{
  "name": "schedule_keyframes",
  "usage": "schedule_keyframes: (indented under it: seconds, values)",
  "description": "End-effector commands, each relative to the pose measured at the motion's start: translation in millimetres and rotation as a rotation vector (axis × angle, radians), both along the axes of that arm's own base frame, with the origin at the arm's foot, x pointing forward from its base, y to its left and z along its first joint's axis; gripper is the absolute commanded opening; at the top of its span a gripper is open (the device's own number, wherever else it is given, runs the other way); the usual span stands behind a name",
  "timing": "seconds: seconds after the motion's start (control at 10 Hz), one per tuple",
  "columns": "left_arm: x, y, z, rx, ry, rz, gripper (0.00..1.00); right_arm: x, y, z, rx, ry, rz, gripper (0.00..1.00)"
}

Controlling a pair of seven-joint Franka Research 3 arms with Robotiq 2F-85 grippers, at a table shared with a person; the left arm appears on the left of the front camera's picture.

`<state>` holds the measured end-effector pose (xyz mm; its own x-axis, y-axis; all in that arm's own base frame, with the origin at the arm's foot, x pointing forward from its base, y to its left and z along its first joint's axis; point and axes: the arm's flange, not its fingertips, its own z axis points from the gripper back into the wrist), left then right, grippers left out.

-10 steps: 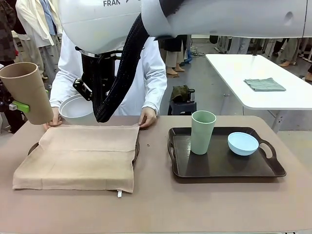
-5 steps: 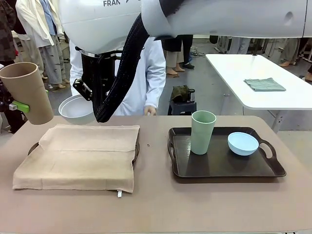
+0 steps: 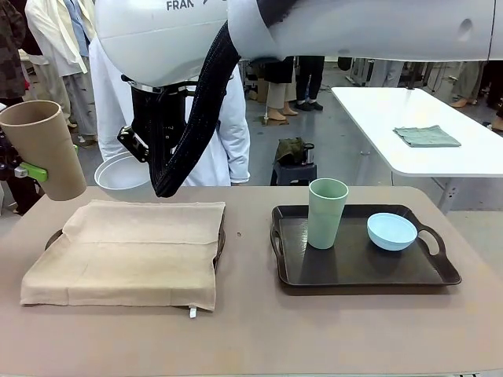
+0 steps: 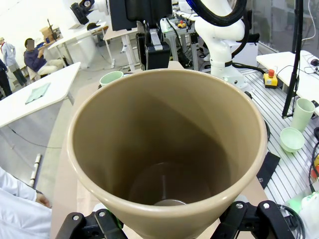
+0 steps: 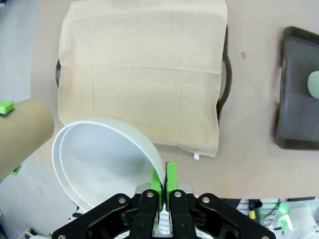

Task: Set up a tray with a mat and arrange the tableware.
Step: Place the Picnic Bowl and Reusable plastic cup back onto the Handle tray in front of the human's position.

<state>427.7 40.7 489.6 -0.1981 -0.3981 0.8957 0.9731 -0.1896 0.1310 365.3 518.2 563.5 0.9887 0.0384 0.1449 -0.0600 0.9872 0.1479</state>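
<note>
Right wrist view: right gripper (image 5: 163,175) pinches white bowl (image 5: 99,159) by its thin rim, so it may pivot and slip onto mat (image 5: 144,69). Left gripper (image 3: 30,170) clamps tan cup (image 3: 43,149).

I see the tan cup (image 3: 43,149) tilted in mid-air at the left edge, with the white bowl (image 3: 122,174) aloft just right of it. Lower left, the beige mat (image 3: 134,251) drapes over a dark tray (image 3: 221,243). Right of centre, a second dark tray (image 3: 357,271) carries the upright pale green cup (image 3: 327,213) and the light blue bowl (image 3: 391,231).
</note>
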Motion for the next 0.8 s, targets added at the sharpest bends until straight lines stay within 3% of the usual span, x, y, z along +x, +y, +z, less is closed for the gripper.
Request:
schedule_keyframes:
  seconds: [0.0,0.2,0.3,0.7]
  values:
    - [0.9,0.4,3.1,-0.004,-0.007,-0.005,0.64,0.6,1.0,0.0,-0.001,-0.003,0.006,0.00]
    - [0.9,0.4,3.1,-0.004,-0.007,-0.005,0.64,0.6,1.0,0.0,-0.001,-0.003,0.006,0.00]
    - [0.0,0.0,0.0,0.000,0.000,0.000,0.84,0.0,0.0,0.0,0.000,0.000,0.000,0.05]
    - [27.0,-0.1,-59.9,-0.046,-0.023,-0.025,0.84,40.0,-7.6,-59.1,-0.017,0.037,-0.008,0.05]
